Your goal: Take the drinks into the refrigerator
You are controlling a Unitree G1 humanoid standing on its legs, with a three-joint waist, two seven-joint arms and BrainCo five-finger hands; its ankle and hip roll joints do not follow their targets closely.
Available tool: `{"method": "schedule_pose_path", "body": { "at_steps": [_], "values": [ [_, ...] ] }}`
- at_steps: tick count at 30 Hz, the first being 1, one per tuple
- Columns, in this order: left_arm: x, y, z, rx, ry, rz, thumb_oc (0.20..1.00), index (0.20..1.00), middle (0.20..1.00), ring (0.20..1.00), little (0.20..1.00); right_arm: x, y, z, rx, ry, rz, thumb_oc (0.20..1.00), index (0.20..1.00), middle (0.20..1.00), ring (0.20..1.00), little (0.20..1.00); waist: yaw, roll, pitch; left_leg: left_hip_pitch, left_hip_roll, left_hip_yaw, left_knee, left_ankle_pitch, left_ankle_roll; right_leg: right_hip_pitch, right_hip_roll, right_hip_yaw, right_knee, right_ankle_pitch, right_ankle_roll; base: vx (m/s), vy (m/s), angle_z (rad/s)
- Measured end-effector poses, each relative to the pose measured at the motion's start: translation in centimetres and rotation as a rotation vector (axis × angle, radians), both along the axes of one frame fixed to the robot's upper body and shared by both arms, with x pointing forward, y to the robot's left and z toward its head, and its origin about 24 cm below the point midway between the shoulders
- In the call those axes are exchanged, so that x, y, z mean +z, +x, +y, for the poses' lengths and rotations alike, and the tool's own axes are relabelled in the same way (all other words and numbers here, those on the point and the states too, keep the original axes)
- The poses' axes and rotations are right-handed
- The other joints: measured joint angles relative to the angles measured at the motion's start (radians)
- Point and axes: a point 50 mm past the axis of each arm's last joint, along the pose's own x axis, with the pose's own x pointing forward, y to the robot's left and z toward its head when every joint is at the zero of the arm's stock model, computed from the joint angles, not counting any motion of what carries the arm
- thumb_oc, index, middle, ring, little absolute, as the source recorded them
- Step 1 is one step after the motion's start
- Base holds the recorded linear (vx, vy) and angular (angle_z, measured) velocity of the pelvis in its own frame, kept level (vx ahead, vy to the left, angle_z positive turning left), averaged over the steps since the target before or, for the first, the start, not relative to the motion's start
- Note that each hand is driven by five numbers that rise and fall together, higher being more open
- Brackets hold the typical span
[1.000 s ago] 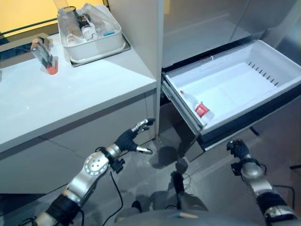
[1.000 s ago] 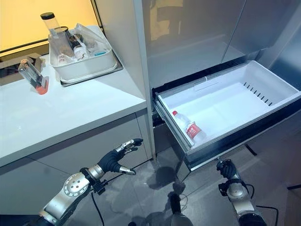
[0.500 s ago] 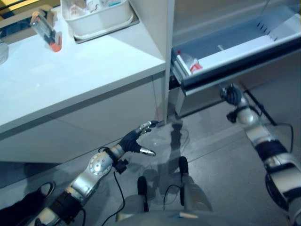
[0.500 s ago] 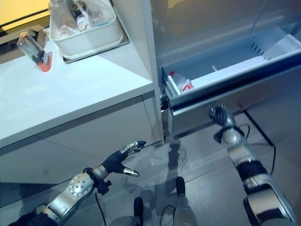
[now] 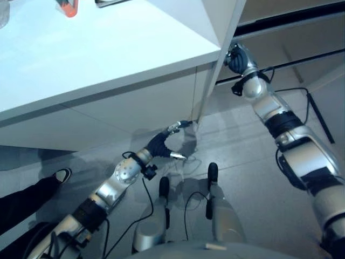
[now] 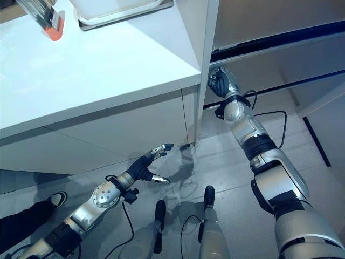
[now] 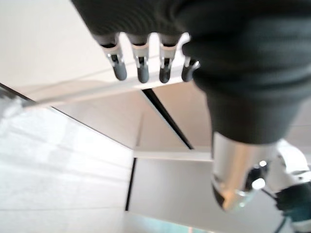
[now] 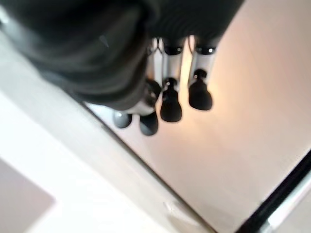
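Up against the smooth grey refrigerator drawer front, the right hand is resting with its fingers curled in and holding nothing; the drawer is looking closed, with just a dark seam along it. Any drink inside is hidden, so I cannot tell where the bottle is lying. Low over the speckled grey floor, the left hand is hanging with fingers straight and spread, thumb apart. Beside the refrigerator, a flat, glossy white counter is carrying the corner of a rectangular white tray. A person's dark trouser leg and shoe are showing nearby.
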Motion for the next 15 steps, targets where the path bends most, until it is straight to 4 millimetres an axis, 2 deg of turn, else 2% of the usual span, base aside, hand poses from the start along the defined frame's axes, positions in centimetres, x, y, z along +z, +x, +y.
{"method": "schedule_pose_path", "body": {
  "at_steps": [1, 2, 3, 5, 7, 8, 9, 11, 12, 13, 15],
  "values": [
    [-0.1, 0.0, 0.2, 0.022, -0.01, -0.002, 1.0, 1.0, 1.0, 1.0, 1.0, -0.5, -0.1, -0.4, -0.012, 0.017, 0.001, 0.529, 0.529, 0.529, 0.529, 0.529, 0.0, -0.001, 0.001, 0.003, 0.0, -0.002, 0.001, 0.0, 0.0, 0.005, 0.0, -0.002, 0.0, 0.0, 0.0, 0.0, 0.017, 0.06],
    [-0.1, 0.0, 0.3, 0.029, -0.003, -0.006, 1.0, 1.0, 1.0, 1.0, 1.0, -1.1, -0.3, -0.7, -0.023, 0.03, 0.009, 0.931, 0.931, 0.931, 0.931, 0.931, 0.0, -0.001, 0.001, 0.006, 0.001, -0.005, 0.001, 0.0, 0.0, 0.011, 0.0, -0.005, 0.0, 0.0, 0.0, 0.0, 0.025, 0.1],
    [-0.1, 0.0, 0.5, 0.036, 0.004, -0.012, 1.0, 1.0, 1.0, 1.0, 1.0, -2.0, -0.5, -1.2, -0.038, 0.043, 0.024, 1.0, 1.0, 1.0, 1.0, 1.0, 0.0, -0.002, 0.002, 0.01, 0.0, -0.01, 0.001, 0.0, 0.0, 0.017, -0.001, -0.009, 0.0, -0.001, 0.001, 0.01, 0.029, 0.1],
    [-0.1, 0.0, 0.6, 0.051, 0.004, -0.017, 1.0, 1.0, 1.0, 1.0, 1.0, -3.6, -0.9, -1.9, -0.058, 0.085, 0.045, 1.0, 1.0, 1.0, 1.0, 1.0, 0.0, -0.003, 0.003, 0.02, -0.001, -0.019, -0.003, 0.0, 0.0, 0.028, -0.004, -0.014, 0.0, -0.003, 0.001, 0.01, 0.033, 0.1],
    [-0.5, -0.2, 0.8, 0.068, -0.007, -0.006, 1.0, 1.0, 1.0, 1.0, 1.0, -6.4, -1.7, -2.9, -0.087, 0.155, 0.095, 1.0, 1.0, 1.0, 1.0, 1.0, -0.001, -0.005, 0.004, 0.026, -0.003, -0.023, -0.001, -0.003, 0.006, 0.041, -0.007, -0.022, 0.0, -0.009, 0.004, 0.02, 0.033, 0.11],
    [-1.0, -0.3, 0.9, 0.101, -0.031, 0.012, 1.0, 1.0, 1.0, 1.0, 1.0, -9.3, -2.6, -3.3, -0.113, 0.212, 0.162, 1.0, 1.0, 1.0, 1.0, 1.0, -0.002, -0.007, 0.005, 0.038, -0.003, -0.023, -0.001, -0.004, 0.006, 0.049, -0.006, -0.021, 0.004, -0.013, 0.005, 0.02, 0.026, 0.05],
    [-1.2, -0.3, 1.1, 0.12, -0.04, 0.021, 1.0, 1.0, 1.0, 1.0, 1.0, -10.8, -3.0, -3.4, -0.122, 0.232, 0.203, 1.0, 1.0, 1.0, 1.0, 1.0, -0.002, -0.008, 0.006, 0.038, -0.003, -0.025, -0.001, -0.004, 0.006, 0.054, -0.008, -0.023, 0.005, -0.016, 0.005, 0.03, 0.023, 0.02],
    [-4.1, -0.6, 1.8, 0.235, -0.107, 0.139, 1.0, 1.0, 1.0, 1.0, 1.0, -18.2, -6.2, -3.8, -0.187, 0.364, 0.397, 1.0, 1.0, 1.0, 1.0, 1.0, -0.006, -0.011, 0.007, 0.069, -0.002, -0.026, -0.002, -0.008, 0.008, 0.07, -0.007, -0.024, 0.033, -0.043, 0.011, 0.05, 0.008, 0.04],
    [-4.7, -0.7, 2.0, 0.271, -0.127, 0.169, 1.0, 1.0, 1.0, 1.0, 1.0, -19.9, -7.1, -3.8, -0.204, 0.385, 0.45, 1.0, 1.0, 1.0, 1.0, 1.0, -0.006, -0.012, 0.007, 0.078, -0.001, -0.027, -0.002, -0.01, 0.009, 0.077, -0.007, -0.024, 0.038, -0.048, 0.013, 0.04, -0.003, 0.02],
    [-6.6, -1.2, 2.8, 0.335, -0.123, 0.249, 1.0, 1.0, 1.0, 1.0, 1.0, -24.4, -9.9, -3.9, -0.264, 0.437, 0.612, 1.0, 1.0, 1.0, 1.0, 1.0, -0.008, -0.016, 0.008, 0.093, -0.002, -0.028, -0.003, -0.012, 0.01, 0.093, -0.008, -0.025, 0.044, -0.06, 0.017, 0.03, -0.009, 0.01],
    [-7.8, -1.8, 3.8, 0.397, -0.119, 0.294, 1.0, 1.0, 1.0, 1.0, 1.0, -28.1, -13.0, -4.1, -0.324, 0.484, 0.748, 1.0, 1.0, 1.0, 1.0, 1.0, -0.017, -0.029, 0.01, 0.101, -0.005, -0.029, -0.002, -0.015, 0.012, 0.094, -0.012, -0.025, 0.051, -0.068, 0.019, 0.06, -0.023, 0.03]
  ]
}}
